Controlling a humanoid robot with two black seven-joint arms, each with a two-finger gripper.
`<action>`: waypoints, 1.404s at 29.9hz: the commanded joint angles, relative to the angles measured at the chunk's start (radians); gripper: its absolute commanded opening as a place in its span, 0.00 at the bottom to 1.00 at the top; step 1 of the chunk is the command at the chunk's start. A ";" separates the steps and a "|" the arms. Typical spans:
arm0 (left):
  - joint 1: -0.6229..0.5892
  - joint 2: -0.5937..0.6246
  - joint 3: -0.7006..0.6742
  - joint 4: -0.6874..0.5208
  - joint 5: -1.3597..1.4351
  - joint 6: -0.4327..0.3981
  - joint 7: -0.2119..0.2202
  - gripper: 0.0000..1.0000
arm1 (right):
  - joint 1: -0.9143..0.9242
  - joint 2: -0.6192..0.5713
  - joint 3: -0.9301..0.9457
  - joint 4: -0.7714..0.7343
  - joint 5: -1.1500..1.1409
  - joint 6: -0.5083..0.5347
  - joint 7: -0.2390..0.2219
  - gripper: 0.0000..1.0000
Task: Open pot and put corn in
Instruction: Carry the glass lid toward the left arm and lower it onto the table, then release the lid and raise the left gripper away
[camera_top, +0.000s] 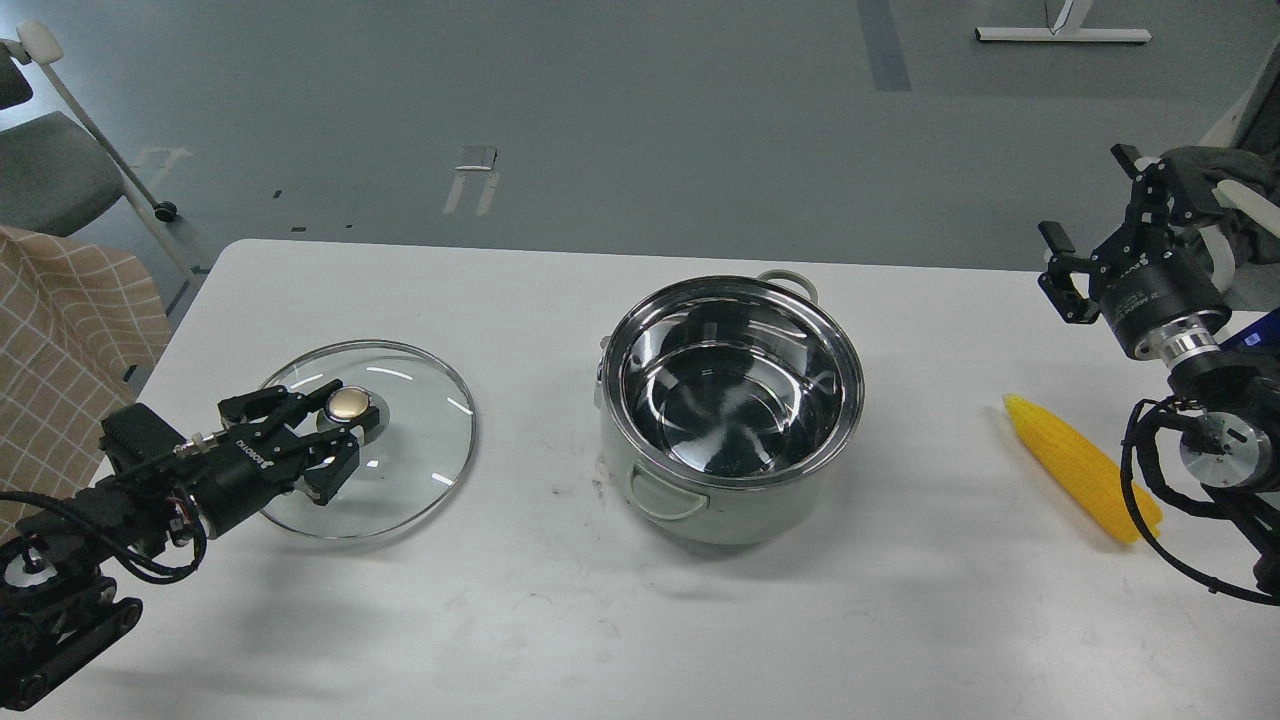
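Note:
The pale grey-green pot (745, 512) stands open at the table's middle, its shiny steel inside empty. The glass lid (415, 445) with a gold knob (348, 403) lies low at the table's left, flat or nearly flat on the surface. My left gripper (338, 427) is shut around the knob. The yellow corn (1078, 465) lies on the table at the right, tapered end pointing back-left. My right gripper (1092, 228) is open and empty, raised above the table's far right edge, behind the corn.
The white table (620, 620) carries only these things. A checked cloth (60, 340) hangs at the left beside the table. A grey chair (45, 170) stands on the floor at the back left.

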 joint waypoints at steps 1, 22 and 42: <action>0.000 -0.015 -0.001 0.026 -0.004 0.000 0.000 0.12 | 0.000 0.001 -0.001 0.000 0.000 0.000 0.000 0.98; 0.014 -0.016 0.004 0.040 -0.032 0.000 0.000 0.81 | -0.004 0.004 -0.001 -0.002 -0.008 0.000 0.000 0.98; -0.162 0.074 -0.021 -0.191 -0.689 -0.117 0.000 0.97 | 0.019 -0.097 -0.010 0.092 -0.238 -0.032 0.000 0.98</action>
